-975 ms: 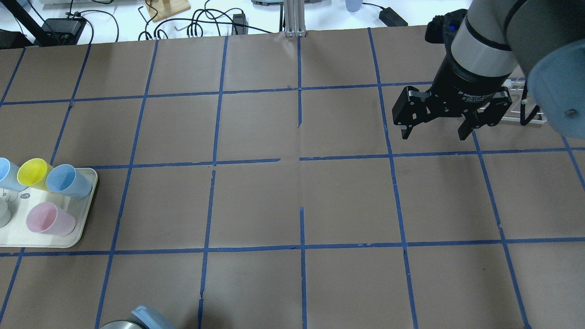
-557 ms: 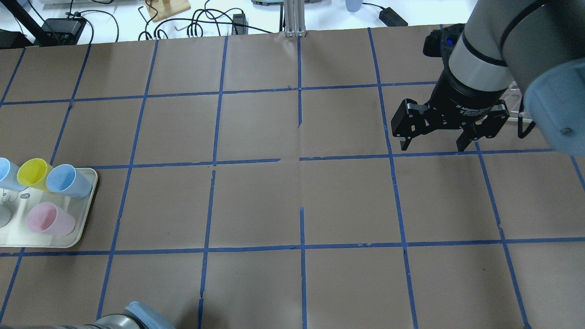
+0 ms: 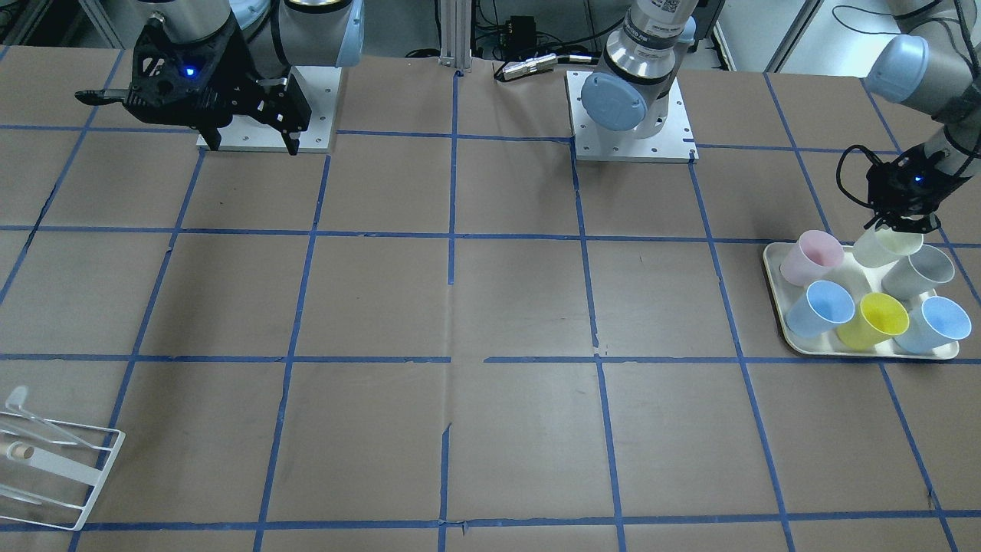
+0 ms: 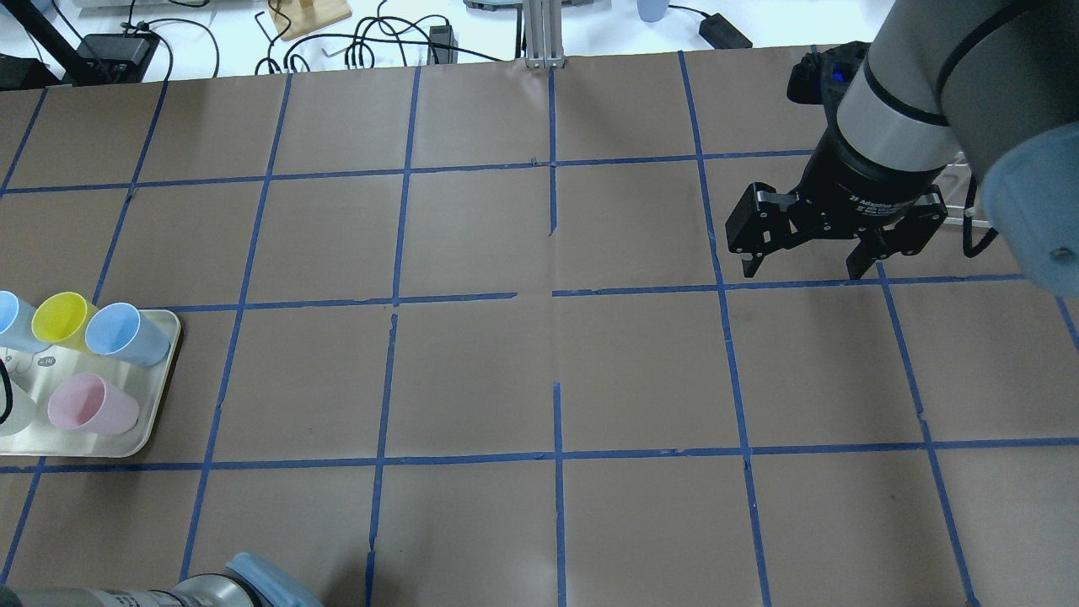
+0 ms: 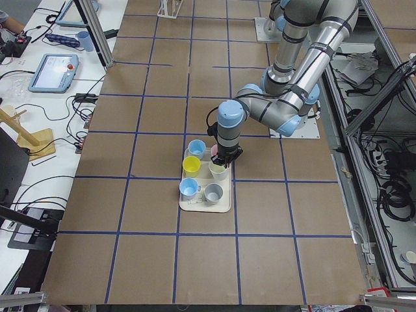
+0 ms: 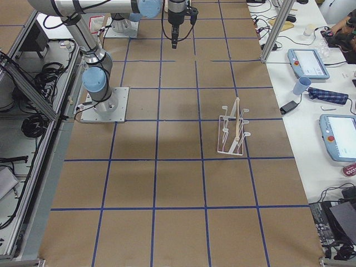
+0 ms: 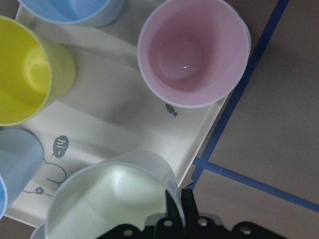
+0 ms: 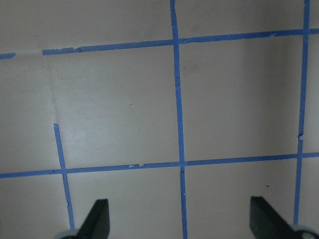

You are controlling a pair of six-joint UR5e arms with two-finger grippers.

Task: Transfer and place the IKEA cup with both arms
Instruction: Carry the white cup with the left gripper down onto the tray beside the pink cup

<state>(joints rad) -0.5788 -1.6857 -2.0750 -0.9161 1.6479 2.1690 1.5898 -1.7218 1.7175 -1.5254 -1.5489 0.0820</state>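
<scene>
The IKEA cup [image 3: 887,247], pale cream and without a handle, is in the middle of the tray's side nearest the robot and looks slightly tilted. My left gripper [image 3: 898,225] is over it. In the left wrist view the two fingers [image 7: 173,204] are pinched on the rim wall of the cup [image 7: 112,199]. I cannot tell whether the cup is off the tray. My right gripper [image 4: 805,268] hangs open and empty above the table on the right side, fingers pointing down, as the right wrist view [image 8: 179,219] also shows.
The cream tray [image 3: 851,349] also holds a pink cup [image 3: 811,257], a grey cup [image 3: 918,270], a yellow cup [image 3: 874,318] and two blue cups. A white wire rack [image 6: 233,130] stands on the far side of the table beyond the right gripper.
The right gripper has shifted a little toward the robot and stays open. The left arm's elbow has come further into view at the overhead view's bottom edge.
</scene>
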